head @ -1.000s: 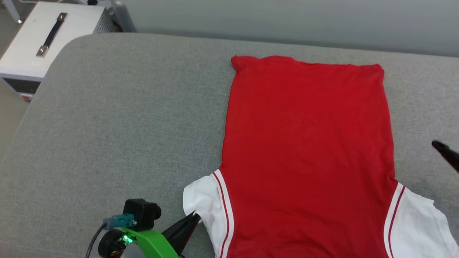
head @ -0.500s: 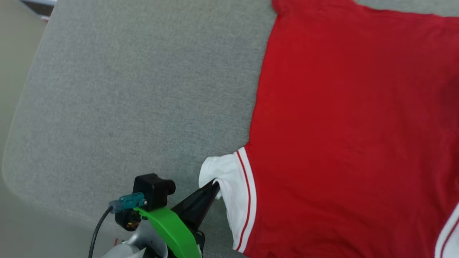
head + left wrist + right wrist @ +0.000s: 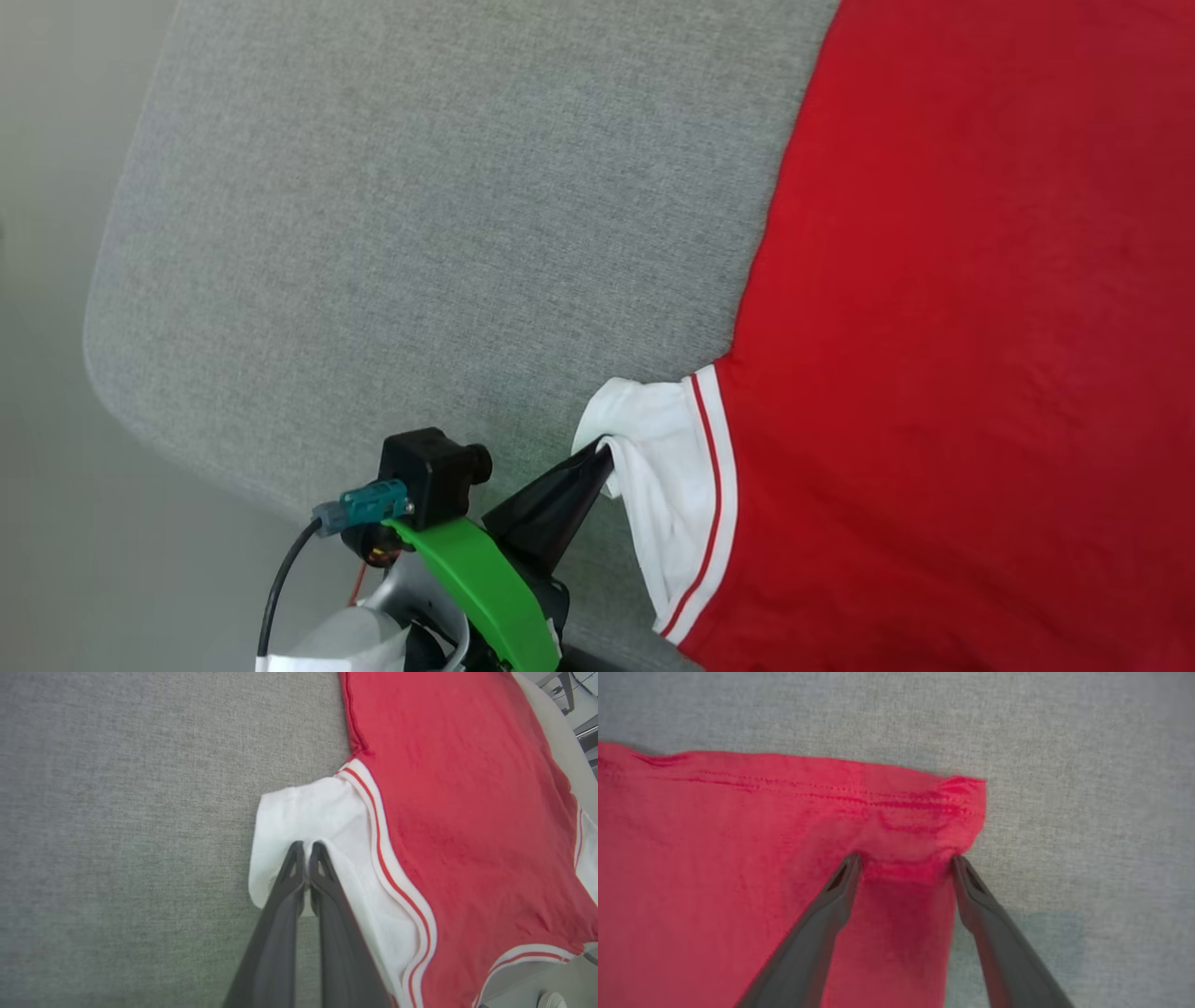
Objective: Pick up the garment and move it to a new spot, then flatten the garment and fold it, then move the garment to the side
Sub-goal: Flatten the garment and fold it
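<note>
We see the red jersey garment with white short sleeves [image 3: 934,327] spread flat on the grey fabric-covered bench [image 3: 420,187]. It takes up the right side of the head view, with a plain red side facing up. Our left claw [image 3: 602,459] reaches in from the lower edge of that view. Its two dark fingers are pressed together on the outer edge of the near white sleeve [image 3: 667,467], across from the sleeve's thin red stripe. The cloth there is pinched and puckers up a little off the bench. In the left wrist view the fingertips meet on the white cloth, which folds around them.

A bright green bracket [image 3: 476,579] and a small black camera block [image 3: 425,471] sit on that wrist, and a black cable [image 3: 280,597] trails down from them.

In the right wrist view our right claw [image 3: 904,861] stands wide apart. Both tips touch the red cloth just inside a stitched hem corner [image 3: 966,793], and a small ridge of fabric is bunched between them. This claw clamps nothing, and its outer tip sits at the garment's side edge, next to bare grey bench.
</note>
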`<state>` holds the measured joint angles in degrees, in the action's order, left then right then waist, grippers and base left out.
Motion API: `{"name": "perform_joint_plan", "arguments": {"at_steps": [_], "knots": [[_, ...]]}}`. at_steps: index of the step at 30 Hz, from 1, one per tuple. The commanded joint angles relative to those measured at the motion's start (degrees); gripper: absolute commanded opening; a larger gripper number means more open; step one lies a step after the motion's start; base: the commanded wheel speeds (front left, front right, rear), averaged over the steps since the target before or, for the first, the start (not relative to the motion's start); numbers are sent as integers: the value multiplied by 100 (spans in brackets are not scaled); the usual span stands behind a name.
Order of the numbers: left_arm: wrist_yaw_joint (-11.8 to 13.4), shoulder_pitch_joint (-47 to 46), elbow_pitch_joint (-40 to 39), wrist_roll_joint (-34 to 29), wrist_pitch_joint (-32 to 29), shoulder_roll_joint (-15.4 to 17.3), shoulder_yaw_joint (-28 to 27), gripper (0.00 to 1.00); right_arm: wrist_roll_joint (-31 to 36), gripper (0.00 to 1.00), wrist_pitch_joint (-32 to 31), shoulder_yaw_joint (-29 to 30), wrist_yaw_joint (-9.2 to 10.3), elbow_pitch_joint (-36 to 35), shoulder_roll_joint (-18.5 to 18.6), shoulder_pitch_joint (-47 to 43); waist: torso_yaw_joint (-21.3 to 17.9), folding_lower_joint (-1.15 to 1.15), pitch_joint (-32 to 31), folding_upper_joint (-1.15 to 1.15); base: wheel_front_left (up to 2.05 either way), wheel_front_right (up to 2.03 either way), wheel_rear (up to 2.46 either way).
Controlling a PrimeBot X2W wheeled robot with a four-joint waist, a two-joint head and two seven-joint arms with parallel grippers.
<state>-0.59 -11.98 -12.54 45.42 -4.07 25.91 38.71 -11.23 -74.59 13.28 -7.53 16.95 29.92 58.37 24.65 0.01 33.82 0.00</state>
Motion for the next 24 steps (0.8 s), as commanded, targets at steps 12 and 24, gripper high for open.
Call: {"name": "perform_joint_plan", "arguments": {"at_steps": [12,24], "knots": [[-90,-226,222,8,143,-134,13,0,5,0,-52,-268,4,188,57,-310,189,-1,138,0,0,0,0],[18,-177,246,6,124,-14,-34,0,-273,0,466,120,4,275,-137,-1142,-321,-1,-650,0,0,0,0]]}}
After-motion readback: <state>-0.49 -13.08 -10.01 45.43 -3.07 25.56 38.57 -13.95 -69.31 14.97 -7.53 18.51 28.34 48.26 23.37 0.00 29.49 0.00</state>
